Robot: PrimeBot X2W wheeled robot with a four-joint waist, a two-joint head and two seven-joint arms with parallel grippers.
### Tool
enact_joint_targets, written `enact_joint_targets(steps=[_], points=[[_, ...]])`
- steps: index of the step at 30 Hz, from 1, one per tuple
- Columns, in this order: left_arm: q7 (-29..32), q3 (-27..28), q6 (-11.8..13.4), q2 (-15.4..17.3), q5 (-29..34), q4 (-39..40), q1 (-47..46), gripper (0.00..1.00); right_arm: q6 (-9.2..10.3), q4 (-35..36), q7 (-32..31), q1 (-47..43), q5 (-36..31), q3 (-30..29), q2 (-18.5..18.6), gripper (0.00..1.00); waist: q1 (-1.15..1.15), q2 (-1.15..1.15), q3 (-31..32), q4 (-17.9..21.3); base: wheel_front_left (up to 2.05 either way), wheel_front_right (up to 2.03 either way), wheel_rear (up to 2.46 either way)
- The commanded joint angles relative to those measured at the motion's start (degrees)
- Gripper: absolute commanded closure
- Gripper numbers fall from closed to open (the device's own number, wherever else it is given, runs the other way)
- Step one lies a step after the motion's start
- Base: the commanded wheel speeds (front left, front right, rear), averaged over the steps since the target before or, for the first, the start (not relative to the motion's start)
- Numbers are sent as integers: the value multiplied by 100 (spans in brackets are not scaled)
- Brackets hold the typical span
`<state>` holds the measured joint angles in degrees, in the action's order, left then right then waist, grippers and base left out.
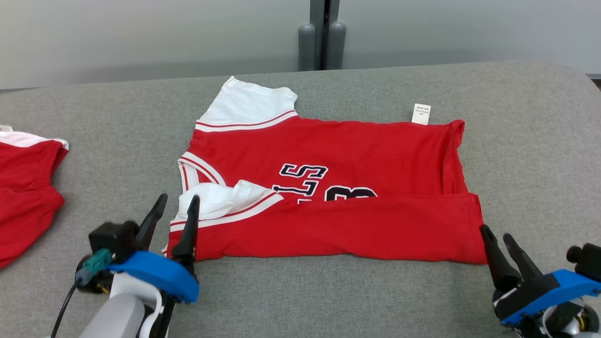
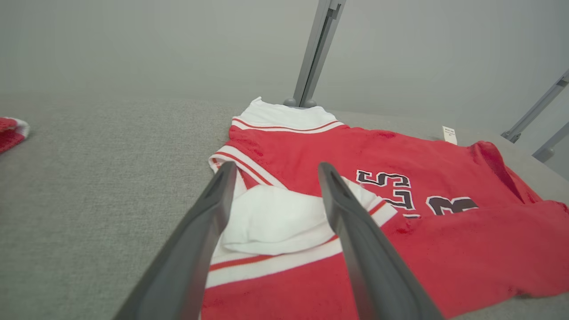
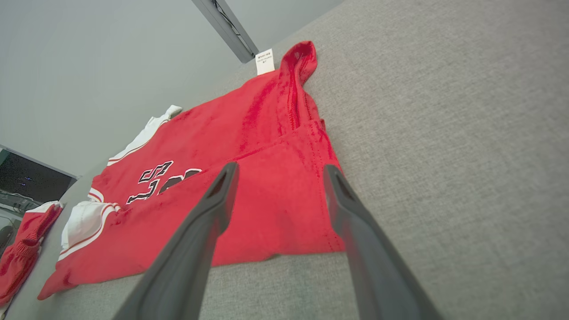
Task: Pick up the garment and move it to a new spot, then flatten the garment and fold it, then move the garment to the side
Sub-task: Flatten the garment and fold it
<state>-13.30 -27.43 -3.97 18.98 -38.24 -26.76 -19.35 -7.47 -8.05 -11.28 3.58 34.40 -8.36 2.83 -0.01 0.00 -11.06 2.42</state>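
The garment (image 1: 357, 155) is a red jersey with white sleeves and black lettering, lying sideways on the grey surface with its near long edge folded over toward the middle. My left gripper (image 1: 177, 203) stands open at the jersey's near left corner, its fingers on either side of the folded white sleeve (image 2: 275, 218) and holding nothing. At the near right corner my right gripper (image 1: 496, 232) is open too, just off the red hem (image 3: 284, 213), nothing between its fingers.
Another red garment with white trim (image 1: 23, 188) lies at the left edge of the grey padded surface (image 1: 530, 155). A grey post (image 1: 323, 37) stands behind the far edge. A white tag (image 1: 421, 113) sticks out at the jersey's far side.
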Motion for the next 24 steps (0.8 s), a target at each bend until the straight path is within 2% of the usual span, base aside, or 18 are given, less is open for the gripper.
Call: enact_joint_targets(steps=[1, 10, 15, 24], points=[[-53, 30, 38, 20, -11, 5, 146, 0, -4, 67, -52, -105, -45, -69, 12, 0, 1, 0, 36, -7, 0, 0, 0], [20, -16, 139, 242, 13, 61, 667, 0, -4, 218, -358, -276, -451, -297, 13, 0, 1, 0, 100, -62, 0, 0, 0], [157, -69, 107, 293, -1, -115, 653, 0, -4, -30, -417, -47, -745, -184, 18, 0, 1, 0, -3, -39, 0, 0, 0], [283, -230, 4, 155, -10, -509, 345, 0, -4, -763, -212, 406, -1177, -11, 179, 0, 1, 0, -227, -15, 0, 0, 0]])
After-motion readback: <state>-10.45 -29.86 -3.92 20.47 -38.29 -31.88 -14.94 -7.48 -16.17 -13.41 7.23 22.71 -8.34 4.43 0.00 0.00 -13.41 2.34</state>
